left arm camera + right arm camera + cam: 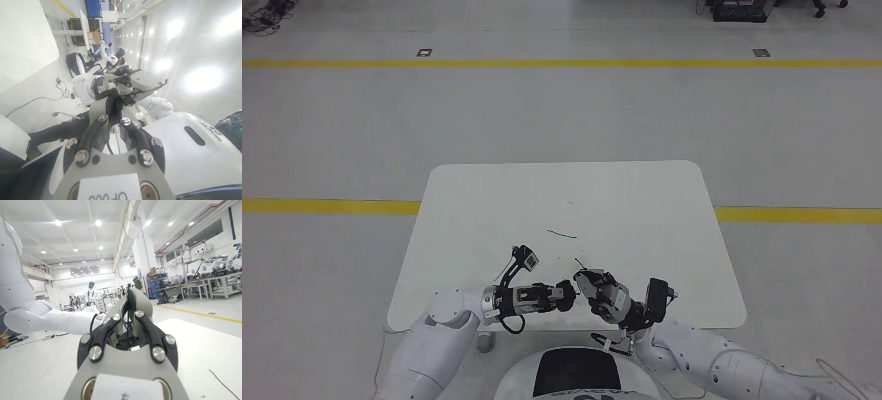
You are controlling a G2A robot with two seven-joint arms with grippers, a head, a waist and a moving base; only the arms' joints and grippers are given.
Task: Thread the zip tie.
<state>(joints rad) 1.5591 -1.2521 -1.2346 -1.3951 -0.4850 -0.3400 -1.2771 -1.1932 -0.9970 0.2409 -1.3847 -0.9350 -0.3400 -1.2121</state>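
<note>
A thin black zip tie (128, 315) runs up between the fingers of my right gripper (130, 294), which is shut on it; its tip pokes out past the fingertips. In the top view both grippers meet above the table's near edge, the left gripper (568, 292) nose to nose with the right gripper (589, 284). A short piece of the zip tie (579, 268) sticks out of the right one. In the left wrist view my left gripper (114, 98) is shut, a black strap (109, 136) runs between its fingers, and the right gripper (132, 91) sits just beyond.
A second black zip tie (562, 236) lies loose near the middle of the white table (642, 200), also seen beside my right wrist as a zip tie (225, 387). A tiny speck (569, 203) lies farther back. Grey floor with yellow lines surrounds the table.
</note>
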